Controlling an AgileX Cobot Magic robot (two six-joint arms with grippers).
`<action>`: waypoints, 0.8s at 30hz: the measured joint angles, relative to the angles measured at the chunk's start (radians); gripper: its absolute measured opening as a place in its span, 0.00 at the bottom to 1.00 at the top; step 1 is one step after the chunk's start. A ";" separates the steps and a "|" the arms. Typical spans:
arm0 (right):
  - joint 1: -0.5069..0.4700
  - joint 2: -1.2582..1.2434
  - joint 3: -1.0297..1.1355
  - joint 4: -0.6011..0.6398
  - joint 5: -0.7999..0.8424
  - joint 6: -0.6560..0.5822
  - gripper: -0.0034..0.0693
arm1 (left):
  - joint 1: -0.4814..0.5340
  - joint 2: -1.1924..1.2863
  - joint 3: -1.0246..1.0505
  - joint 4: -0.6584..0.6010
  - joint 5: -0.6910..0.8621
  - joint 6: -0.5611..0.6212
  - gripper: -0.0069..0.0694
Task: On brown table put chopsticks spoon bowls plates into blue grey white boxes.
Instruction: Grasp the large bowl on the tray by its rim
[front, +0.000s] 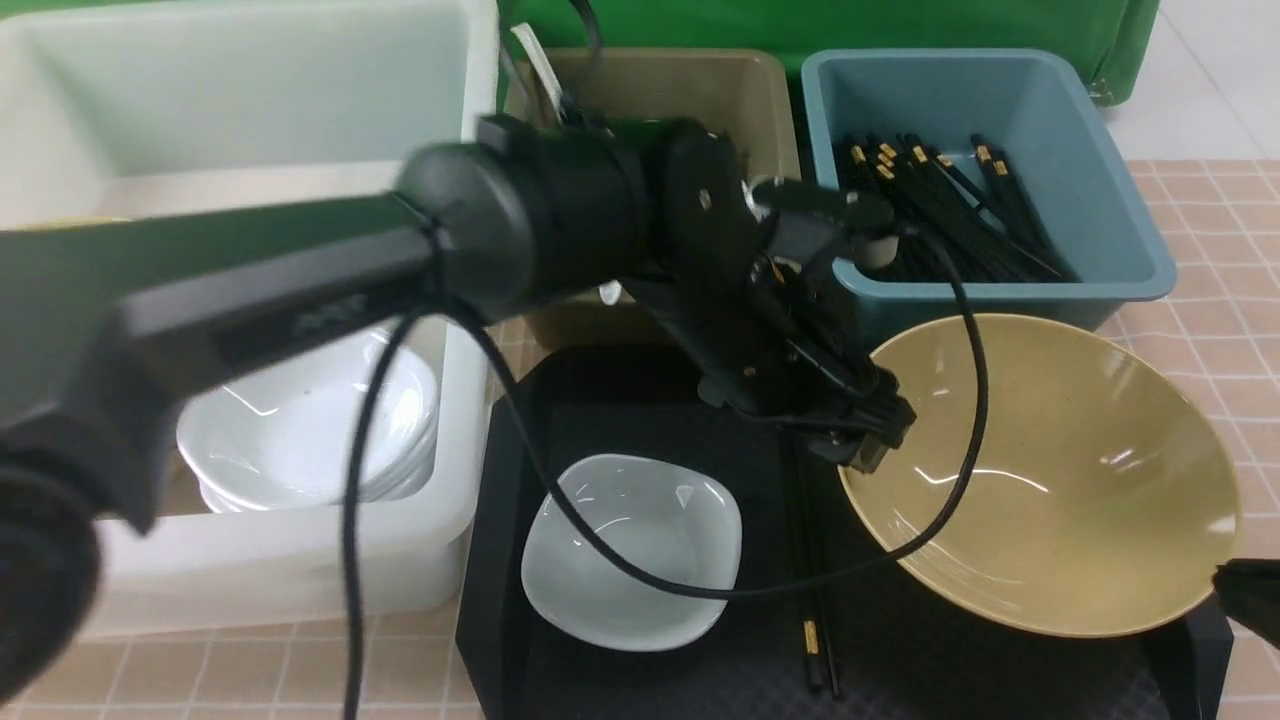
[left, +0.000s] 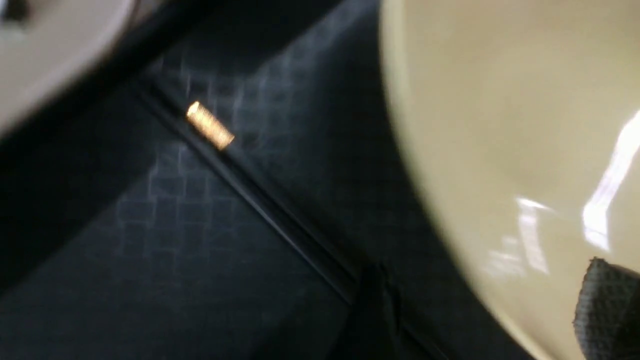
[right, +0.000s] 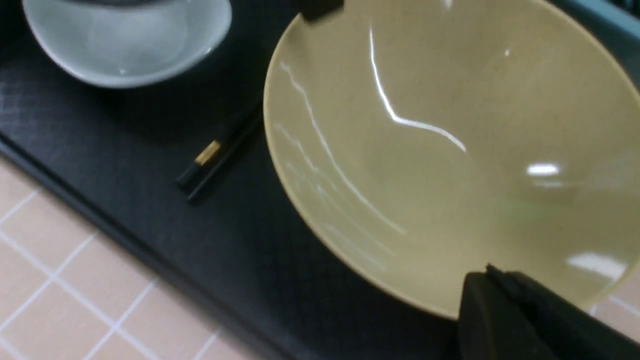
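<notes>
**Q:** Largest items?
**A:** White box (front: 440, 560) at left, containing stacked plates (front: 300, 420). Yellow bowl (front: 1050, 480), tilted over the right side of the black tray (front: 620, 400).
**Q:** Pincers?
**A:** Right pincer (right: 487, 300) clamped on the bowl's near rim. Left pincer (front: 880, 445) spread wide, astride its left rim.
**Q:** Smallest?
**A:** Single plate (front: 630, 550) and chopstick pair (front: 812, 640), both on the tray.

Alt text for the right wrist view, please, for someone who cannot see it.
A large yellow bowl fills most of the frame, with the right fingers closed on its rim. Beside it, a black tray holds a pair of black chopsticks and a small white dish; pink tiled table shows beyond the tray.
</notes>
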 joint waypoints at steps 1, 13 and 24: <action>0.000 0.000 0.028 0.000 -0.040 -0.011 0.10 | 0.000 0.031 0.000 -0.015 -0.032 -0.026 0.69; 0.000 0.000 0.042 0.000 -0.062 -0.009 0.10 | 0.000 0.094 -0.001 -0.223 -0.183 0.010 0.17; 0.000 0.000 0.042 0.000 -0.064 -0.009 0.10 | 0.023 -0.103 0.002 -0.254 -0.061 0.122 0.10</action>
